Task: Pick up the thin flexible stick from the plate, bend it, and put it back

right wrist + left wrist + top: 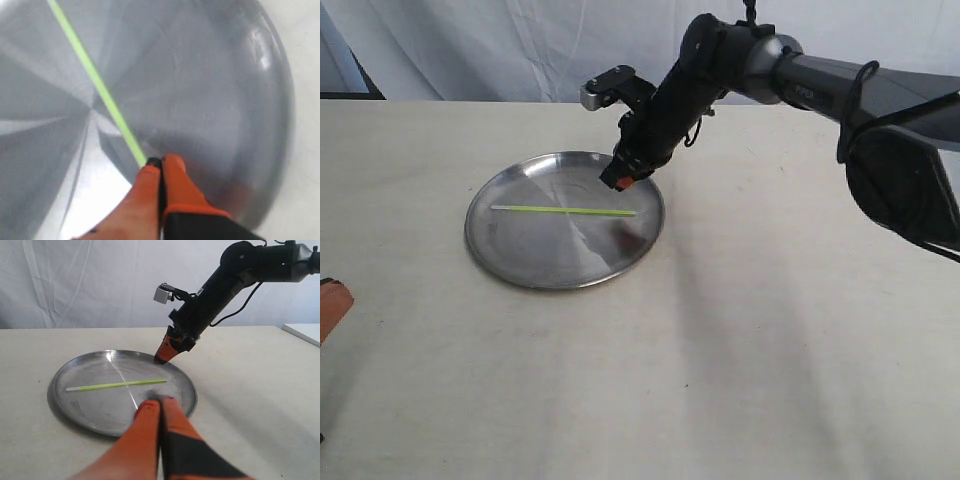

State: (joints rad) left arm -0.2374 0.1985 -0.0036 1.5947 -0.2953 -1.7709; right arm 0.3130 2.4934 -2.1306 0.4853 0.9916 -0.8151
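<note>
Exterior view: pale table is filling most of the frame, white cloth backdrop is hanging behind it

Right arm, black and grey, is reaching in from the right edge and angling down toward the plate; a small grey box is sticking out near its wrist

Plate, round shiny metal with a low rim, is sitting flat on the table left of centre, and a dark smudge of reflection is showing on its right part

Right claw, orange-tipped, is hanging over the far right part of the plate, near the rim. Its fingers are pressing together with no gap showing and nothing between them. In the right wrist view the right claw tip is lining up with one end of the stick, but the other two views are showing it raised clear of the stick

Left claw, in the left wrist view, is pointing at the near rim of the plate from outside it, fingers also pressed together, gripping nothing

Thin flexible stick, yellow-green, is lying straight and flat across the middle of the plate, running left to right, with its paler end toward the left rim and its other end just below the right claw
</note>
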